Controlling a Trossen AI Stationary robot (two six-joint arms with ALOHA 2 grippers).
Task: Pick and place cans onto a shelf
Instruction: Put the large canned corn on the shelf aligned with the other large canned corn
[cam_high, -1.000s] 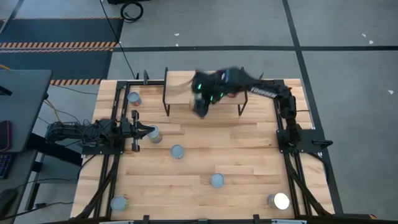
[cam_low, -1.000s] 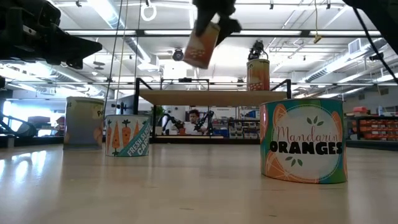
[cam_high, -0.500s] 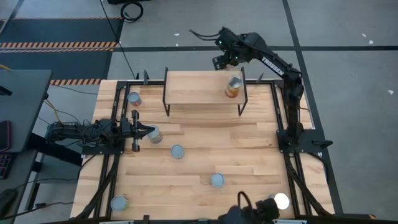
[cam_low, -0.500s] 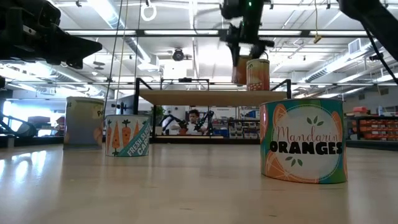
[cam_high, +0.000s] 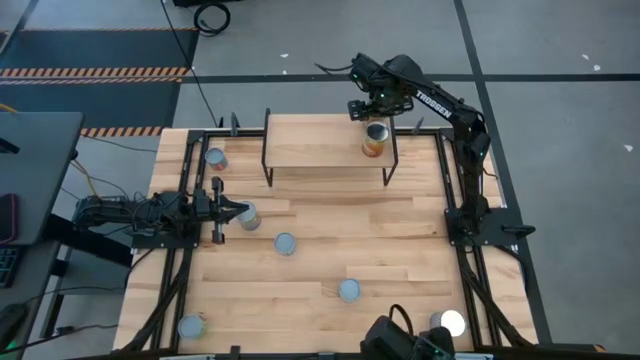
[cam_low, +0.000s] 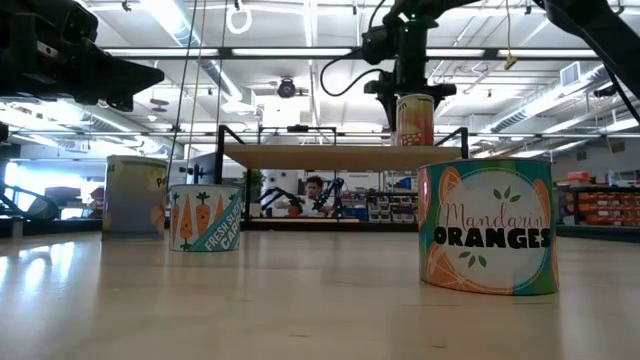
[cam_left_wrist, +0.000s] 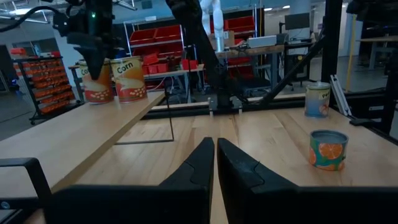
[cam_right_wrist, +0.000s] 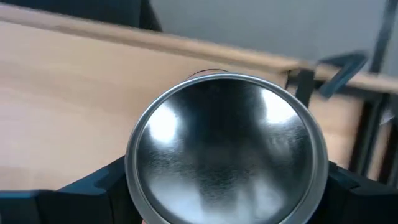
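Left claw (cam_high: 238, 211): well above the tabletop (cam_high: 400, 240) near the left edge, fingers closed together in the left wrist view and empty, tips just beside a silver-topped can (cam_high: 247, 216). Cans loose on the tabletop, left to right: one at the near-left corner (cam_high: 190, 327); one near the far-left corner (cam_high: 214, 158); the can by the left claw; one just right of it toward the middle (cam_high: 285, 243); one nearer the front edge, about mid-width (cam_high: 348, 290); one at the near-right corner (cam_high: 448, 323), its top glaring. The low view shows a carrot-labelled can (cam_low: 204, 216) and a Mandarin Oranges can (cam_low: 487, 226) standing upright on the wood. Shelf (cam_high: 310, 146): light-wood board on black legs along the far edge of the tabletop. Can on the shelf (cam_high: 375, 138): upright at the shelf's right end; the left wrist view shows a second labelled can (cam_left_wrist: 97, 83) touching or just beside the corn can (cam_left_wrist: 130, 79) there. Right claw (cam_high: 371, 105): over the shelf's right end by the far edge; its wrist view shows a dark finger on either side of a can's silver top (cam_right_wrist: 227, 149), spread to can width, but whether the fingers press on the can cannot be told.
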